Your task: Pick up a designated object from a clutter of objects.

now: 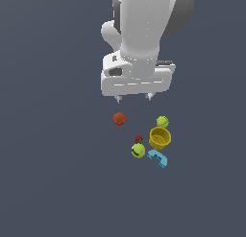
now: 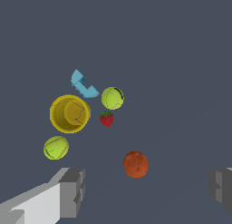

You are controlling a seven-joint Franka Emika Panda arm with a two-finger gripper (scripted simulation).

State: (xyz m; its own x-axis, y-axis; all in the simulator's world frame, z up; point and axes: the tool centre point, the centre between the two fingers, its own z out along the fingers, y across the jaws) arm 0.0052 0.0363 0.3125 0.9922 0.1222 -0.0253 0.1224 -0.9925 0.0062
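Six small items lie clustered below your gripper (image 1: pixel 133 98), which hangs above them with its fingers spread wide apart and nothing between them. Your target, the yellow-green ball (image 1: pixel 138 150) with the dark mark, rests beside the strawberry (image 1: pixel 139 138), near the yellow cup (image 1: pixel 160 138) and the blue piece (image 1: pixel 158 158). The orange ball (image 1: pixel 119 119) sits apart.

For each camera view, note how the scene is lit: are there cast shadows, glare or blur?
Exterior view: flat, even light, no cast shadows under the yellow cup or orange-red ball; small items render coarse. Wrist view: equally shadowless and glare-free, sharper; the dark stripe on the yellow-green ball reads clearly, and the fingers are cut off by the frame edges.
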